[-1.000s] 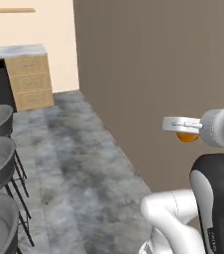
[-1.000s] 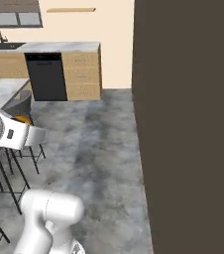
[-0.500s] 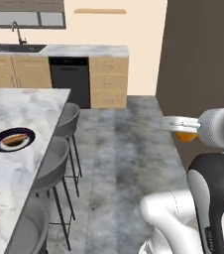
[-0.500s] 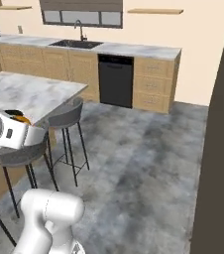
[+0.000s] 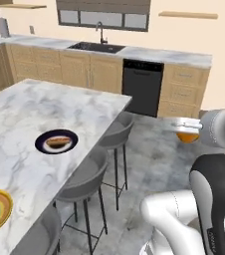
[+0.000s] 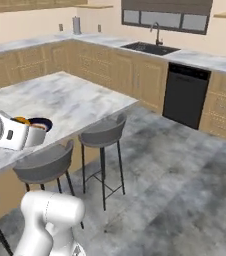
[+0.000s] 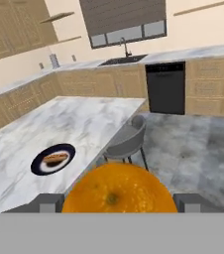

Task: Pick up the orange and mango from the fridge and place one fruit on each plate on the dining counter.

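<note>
My gripper (image 5: 186,128) is shut on the orange (image 5: 187,137), a round bright fruit held in the air over the floor, to the right of the dining counter (image 5: 45,104). In the hand view the orange (image 7: 118,191) sits between the two dark fingertips (image 7: 47,203). On the marbled slab lie the dark blue-black plate (image 5: 40,142) and, at the near left edge, the mustard-yellow plate (image 5: 5,199); each holds a small food item. The dark plate (image 7: 69,150) lies ahead and to the left of the hand. The mango and the fridge are out of view.
Grey stools (image 5: 112,137) stand along the counter's right side, between the arm and the plates. Wooden cabinets with a sink (image 5: 95,47) and a black dishwasher (image 5: 143,87) line the back wall. Grey floor (image 5: 154,154) lies open ahead.
The base has turned, so the whole scene swung from a dark wall and floor to the dining counter and the kitchen. The orange stays in the shut gripper.
</note>
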Motion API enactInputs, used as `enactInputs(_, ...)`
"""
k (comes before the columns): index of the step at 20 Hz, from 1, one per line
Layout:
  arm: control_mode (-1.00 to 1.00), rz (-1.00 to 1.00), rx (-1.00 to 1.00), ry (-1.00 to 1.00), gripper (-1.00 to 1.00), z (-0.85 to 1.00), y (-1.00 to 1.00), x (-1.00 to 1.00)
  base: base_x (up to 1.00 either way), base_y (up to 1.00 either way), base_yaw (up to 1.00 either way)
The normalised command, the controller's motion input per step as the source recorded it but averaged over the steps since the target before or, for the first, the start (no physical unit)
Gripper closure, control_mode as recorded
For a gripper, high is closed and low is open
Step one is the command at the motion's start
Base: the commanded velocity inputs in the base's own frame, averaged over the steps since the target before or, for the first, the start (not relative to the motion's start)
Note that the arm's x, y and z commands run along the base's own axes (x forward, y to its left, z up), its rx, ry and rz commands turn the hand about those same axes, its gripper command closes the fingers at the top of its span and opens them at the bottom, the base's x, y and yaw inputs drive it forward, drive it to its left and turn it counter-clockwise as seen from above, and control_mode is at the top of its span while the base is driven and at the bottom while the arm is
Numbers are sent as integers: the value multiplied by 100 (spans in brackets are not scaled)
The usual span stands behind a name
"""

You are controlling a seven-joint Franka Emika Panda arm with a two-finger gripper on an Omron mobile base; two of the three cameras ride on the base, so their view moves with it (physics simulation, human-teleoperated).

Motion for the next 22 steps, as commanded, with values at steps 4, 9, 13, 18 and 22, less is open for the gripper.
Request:
enactInputs(4,100,0,0,0,100,0,0,0,85,-7,57)
enactInputs(9,100,0,0,0,100,0,0,0,42,-38,56)
enactInputs(13,100,0,0,0,100,0,0,0,28,-55,54)
enactInputs(18,100,0,0,0,100,0,0,0,42,-48,53)
enactInputs(22,100,0,0,0,100,0,0,0,65,-18,49)
